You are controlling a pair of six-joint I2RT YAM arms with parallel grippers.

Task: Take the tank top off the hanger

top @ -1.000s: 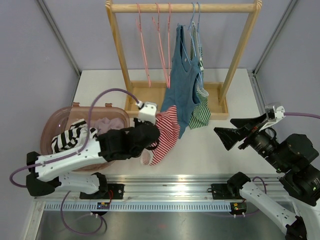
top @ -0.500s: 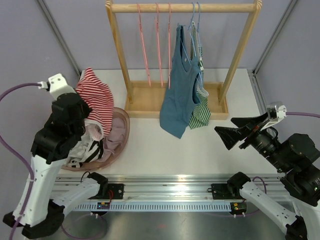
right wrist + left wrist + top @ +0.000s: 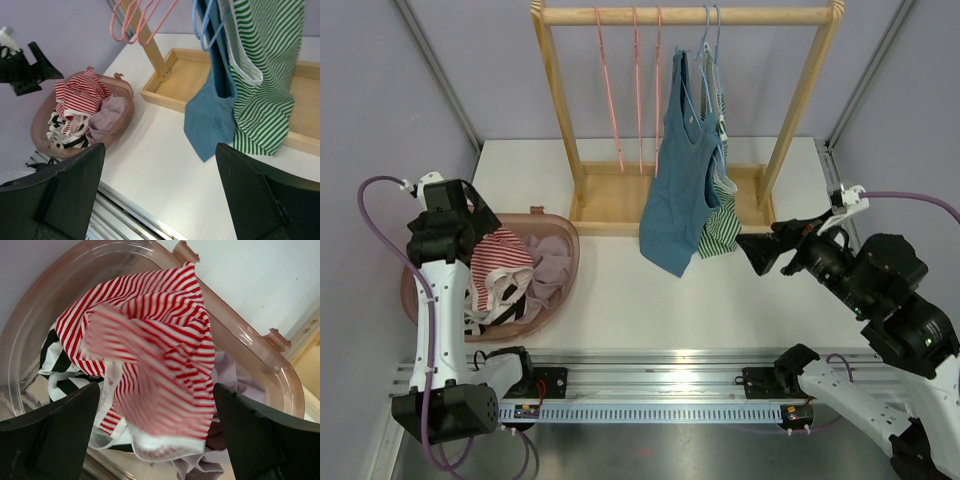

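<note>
Left gripper hovering over basket, jaws spread wide, gripping nothing; red-striped tank top lying inside basket; right gripper gaping wide, well right of basket

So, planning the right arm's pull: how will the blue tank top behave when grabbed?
Probably floppy: the blue tank top hangs in soft folds to a drooping corner, so it should bunch in a grip. Likely light, since a thin blue hanger carries it. Its straps loop over that hanger, so a tug may swing the hanger along.
</note>
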